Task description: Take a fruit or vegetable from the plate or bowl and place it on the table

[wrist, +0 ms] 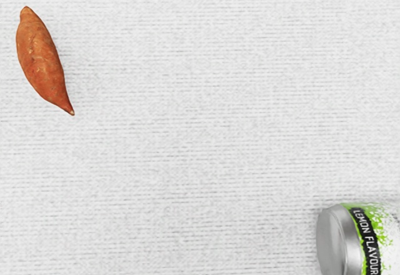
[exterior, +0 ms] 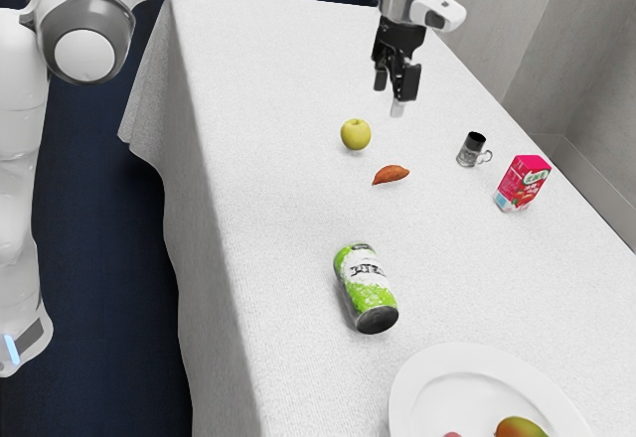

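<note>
Green can (exterior: 366,290), mug (exterior: 469,151), carton (exterior: 521,183).

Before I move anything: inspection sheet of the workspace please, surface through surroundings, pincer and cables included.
Surface: white cloth, no spill seen
Job's things: white plate with red-green fruit and a pinkish item, mostly cut off
Clutter: yellow-green apple, sweet potato, green-and-white can on its side, mug, red carton
Gripper: pincer open, raised above the cloth
Cables: nothing seen
Surroundings: grey wall, dark blue floor
</note>
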Tool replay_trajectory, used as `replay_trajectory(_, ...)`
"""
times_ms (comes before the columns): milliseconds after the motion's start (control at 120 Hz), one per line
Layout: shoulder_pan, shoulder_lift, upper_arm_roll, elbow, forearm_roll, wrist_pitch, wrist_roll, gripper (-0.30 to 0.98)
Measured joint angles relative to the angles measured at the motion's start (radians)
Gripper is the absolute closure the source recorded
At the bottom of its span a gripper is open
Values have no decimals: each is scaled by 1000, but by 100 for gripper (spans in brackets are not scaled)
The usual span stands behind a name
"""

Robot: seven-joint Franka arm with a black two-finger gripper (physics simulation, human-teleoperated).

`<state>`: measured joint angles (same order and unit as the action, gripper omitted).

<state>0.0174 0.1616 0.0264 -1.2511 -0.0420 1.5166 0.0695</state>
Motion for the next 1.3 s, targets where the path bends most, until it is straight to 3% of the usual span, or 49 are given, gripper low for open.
replay_trajectory(358, 30, 40, -9, 19, 30, 23, 7, 0)
replay_trajectory(542, 1, 82, -123, 20, 32, 103, 68, 0)
replay_trajectory(842, -170, 208, -168, 84, 29, 307, 215, 0)
replay_trajectory(1108, -279, 338, -169, 118, -7, 513, 280, 0)
replay_trajectory(1300, -324, 398, -232, 141, -52, 615, 312, 0)
